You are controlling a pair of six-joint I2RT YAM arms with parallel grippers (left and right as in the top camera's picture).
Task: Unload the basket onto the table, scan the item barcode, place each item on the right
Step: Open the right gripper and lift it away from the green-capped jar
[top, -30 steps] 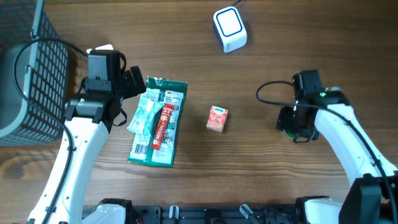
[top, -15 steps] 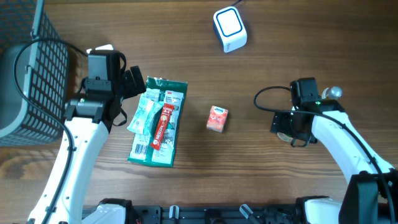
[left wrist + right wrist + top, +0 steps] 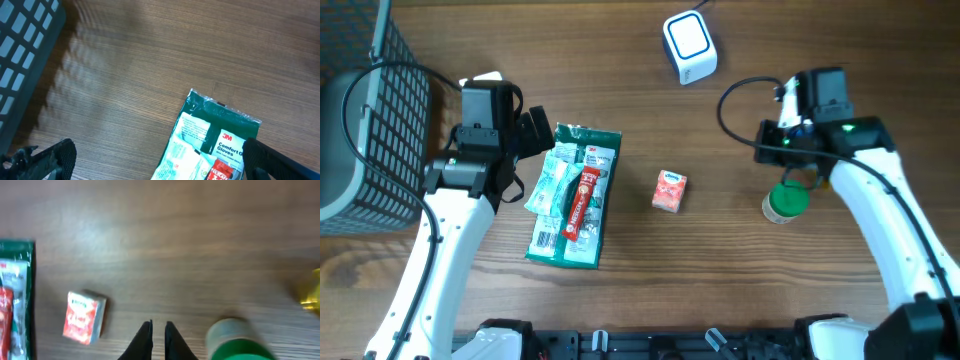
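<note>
Currently the right pincer [image 3: 158, 332] has its fingers drawn almost together, with only a sliver of gap, and nothing is between them. It hangs over bare table [image 3: 620, 60]. Just to its side stands the pot [image 3: 234, 341] with the green lid, upright, near the pincer but not touched by it. A blurred yellow object [image 3: 312, 294] sits at the far edge of the right wrist view; it cannot be identified. The small red box [image 3: 669, 190] lies further toward the middle of the table, apart from everything else. Beyond it is the green pack [image 3: 575, 195], lying flat.

The left pincer [image 3: 157, 152] is spread wide and empty, poised above the upper end of the pack, with the basket [image 3: 360, 130] close behind the left arm.

The scanner [image 3: 689, 46] rests at the far edge, well apart from all three items.

Assessment: no item is in either pincer and none is presented to the scanner. Which items, if any, have been scanned cannot be told. What is left: pick an item, carry it to the scanner, and turn its barcode toward the scanner.
</note>
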